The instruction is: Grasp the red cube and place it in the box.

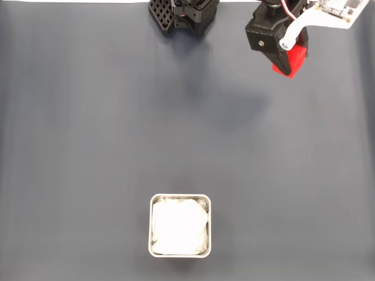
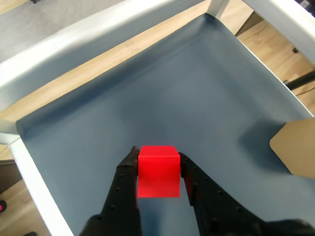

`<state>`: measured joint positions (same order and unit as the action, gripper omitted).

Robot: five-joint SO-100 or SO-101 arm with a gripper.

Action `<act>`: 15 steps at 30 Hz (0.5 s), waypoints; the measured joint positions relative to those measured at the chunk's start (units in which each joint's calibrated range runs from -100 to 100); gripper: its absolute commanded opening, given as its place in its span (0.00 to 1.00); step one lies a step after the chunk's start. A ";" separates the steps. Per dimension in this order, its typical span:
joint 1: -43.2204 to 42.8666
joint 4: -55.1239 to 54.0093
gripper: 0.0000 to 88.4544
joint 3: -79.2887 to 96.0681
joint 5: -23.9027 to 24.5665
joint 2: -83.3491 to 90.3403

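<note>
1. Black fingers (image 2: 129,172) of my pincer (image 2: 157,164) sit closest to the wrist camera, one on each side of the red cube (image 2: 158,171), pressed against its side faces. I read that as a firm grip on the cube.

2. From the wrist view, the cube appears to hang above the dark blue-grey bench (image 2: 162,88), with nothing under it that I can see touching. I judge it lifted clear, though I cannot be certain of the gap.

3. Looking at the fixed view, the pincer (image 1: 287,61) is at the upper right with the red cube (image 1: 291,60) poking out below the black housing. A soft shadow lies on the bench (image 1: 88,117) down and to the left of it, which fits a raised load.

4. The box (image 1: 180,225) sits near the bottom edge, a little left of centre, well apart from the cube. Its pale rim is bare and its white wrinkly lining holds nothing red.

5. My tally: the grasp looks done and the lift seems done. Left to do: carry the cube across the bench to the box, lower it over the lining, and release.

6. I expect the carry to need a long reach toward the bottom of the fixed view.
</note>
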<state>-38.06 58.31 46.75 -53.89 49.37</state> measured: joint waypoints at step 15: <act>13.35 0.16 0.02 -12.21 -0.29 -12.33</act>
<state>-24.70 58.47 34.54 -54.19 37.04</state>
